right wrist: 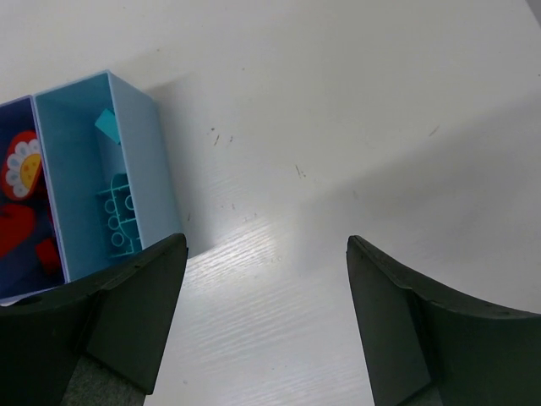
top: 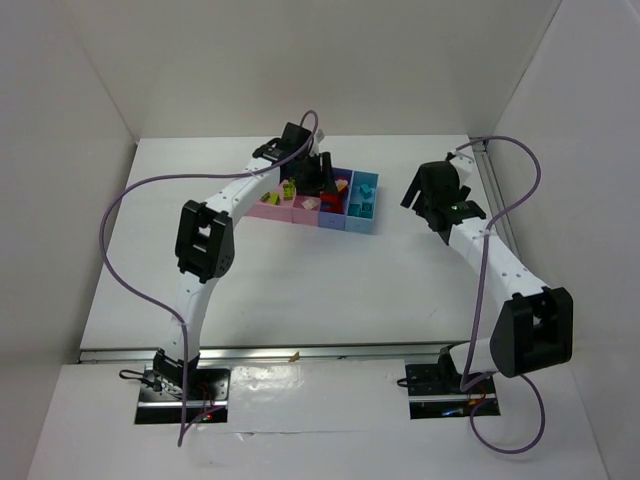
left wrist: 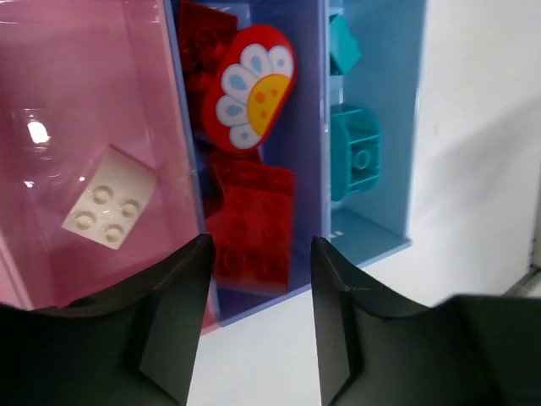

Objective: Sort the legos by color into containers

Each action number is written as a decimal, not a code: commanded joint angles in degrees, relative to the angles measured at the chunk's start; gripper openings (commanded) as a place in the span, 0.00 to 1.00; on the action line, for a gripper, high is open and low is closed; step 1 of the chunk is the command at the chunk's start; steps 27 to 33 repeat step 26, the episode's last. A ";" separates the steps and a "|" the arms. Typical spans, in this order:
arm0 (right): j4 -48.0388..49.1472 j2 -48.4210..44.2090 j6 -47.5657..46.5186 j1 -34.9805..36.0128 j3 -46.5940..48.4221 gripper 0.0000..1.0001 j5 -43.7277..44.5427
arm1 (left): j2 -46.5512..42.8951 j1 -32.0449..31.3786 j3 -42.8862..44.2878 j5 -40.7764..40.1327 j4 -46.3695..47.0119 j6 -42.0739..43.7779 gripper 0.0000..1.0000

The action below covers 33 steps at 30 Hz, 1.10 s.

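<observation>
1. The four joined bins (top: 330, 226) sit in the upper middle of the top view.
   - The green bricks (top: 268, 200) lie in the left pink bin (top: 258, 211).
   - A white brick (left wrist: 108, 207) lies in the second pink bin (left wrist: 84, 85).
   - The red bricks (left wrist: 252, 233) and a red-rimmed flower piece (left wrist: 254, 85) lie in the periwinkle bin (left wrist: 308, 127).
   - The cyan bricks (left wrist: 355, 161) lie in the light blue bin (left wrist: 389, 127).
   - I see no loose brick on the bench (top: 300, 290).
2. The left jaws hang low over the wall between the second pink bin and the periwinkle bin. They are a little parted, with a red brick just leaving them for the periwinkle bin.
3. The right jaws are spread wide and empty. They sit over bare bench at the right of the top view, beside the light blue bin.
4. By my reading the sorting is all but done. The step in hand looks like letting a red brick go into the periwinkle bin.
5. To do that well:
   - Hold steady first and swing away only once the brick is out of the jaws.
   - The tips are close to a wall, so a sideways move could send the brick into the wrong bin.
   - Keep opening the gap until the brick is free, since the tips are above the rims.
6. The left arm (top: 205, 240) hides part of the pink bins from above. Whether any mixed clump remains there I cannot tell, so look once the arm is clear.
</observation>
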 commanded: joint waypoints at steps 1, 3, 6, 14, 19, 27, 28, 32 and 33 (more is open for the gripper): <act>0.90 -2.06 0.04 -1.22 -0.74 0.83 0.05 | -0.75 -0.67 2.35 -0.93 0.01 -0.22 0.75; 0.38 -2.06 0.03 -1.74 -0.74 0.83 -0.47 | -1.45 -0.67 1.65 -0.93 0.01 -0.22 0.81; 0.38 -1.53 0.03 -1.75 -0.22 0.83 -1.00 | -3.39 -0.67 1.12 -0.41 0.01 0.30 0.85; -3.66 0.23 2.14 -1.75 3.21 1.00 2.50 | -15.06 -0.67 -2.03 -2.07 -2.01 4.34 0.84; -2.79 -3.54 2.14 -1.75 0.58 1.00 3.12 | -30.60 -0.67 -16.44 -5.15 0.98 8.21 0.84; -4.79 -3.56 2.67 -1.75 0.04 1.00 3.65 | -42.05 -0.67 -27.96 -7.69 3.43 5.67 0.83; -4.79 -3.56 2.67 -1.75 0.04 1.00 3.65 | -42.05 -0.67 -27.96 -7.69 3.43 5.67 0.83; -4.79 -3.56 2.67 -1.75 0.04 1.00 3.65 | -42.05 -0.67 -27.96 -7.69 3.43 5.67 0.83; -4.79 -3.56 2.67 -1.75 0.04 1.00 3.65 | -42.05 -0.67 -27.96 -7.69 3.43 5.67 0.83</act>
